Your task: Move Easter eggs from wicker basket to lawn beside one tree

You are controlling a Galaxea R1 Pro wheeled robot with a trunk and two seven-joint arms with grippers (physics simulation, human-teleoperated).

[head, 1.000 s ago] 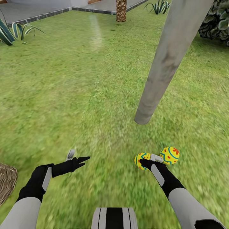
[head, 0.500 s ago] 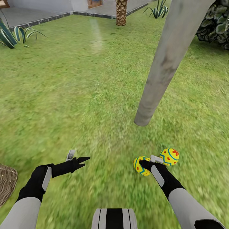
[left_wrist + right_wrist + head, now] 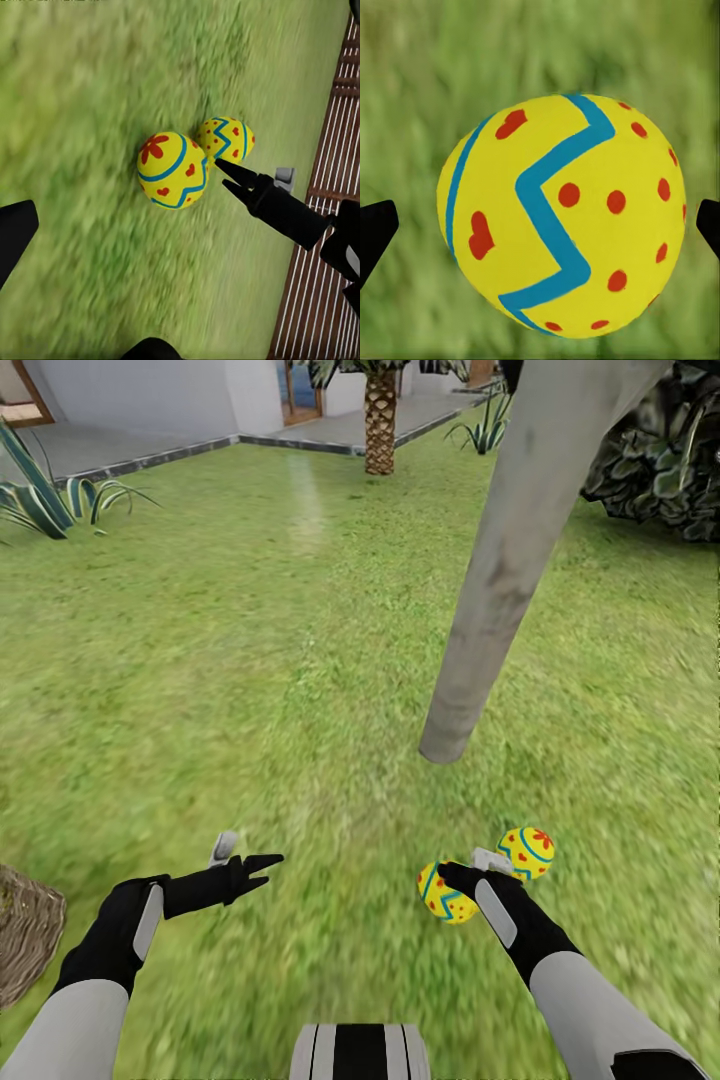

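Two yellow Easter eggs with blue zigzags and red dots lie on the lawn (image 3: 250, 660) in front of the pale grey tree (image 3: 480, 630). One egg (image 3: 447, 893) lies just below my right gripper (image 3: 468, 865), the other egg (image 3: 527, 852) just beyond it. In the right wrist view the near egg (image 3: 562, 217) sits between the spread fingertips (image 3: 376, 229) without touching them, so this gripper is open. My left gripper (image 3: 245, 855) hangs open and empty over the grass. The left wrist view shows both eggs (image 3: 171, 171), (image 3: 227, 139). The wicker basket (image 3: 25, 935) is at the left edge.
A scaly brown palm trunk (image 3: 380, 420) and spiky plants (image 3: 45, 500) stand at the far side, by a paved edge (image 3: 150, 455). A dark leafy bush (image 3: 660, 460) is at the far right. Open grass stretches between my arms and the tree.
The egg at my right gripper has sunk away from the fingers to the grass. The head camera has tilted up a little. Neither arm has moved noticeably.
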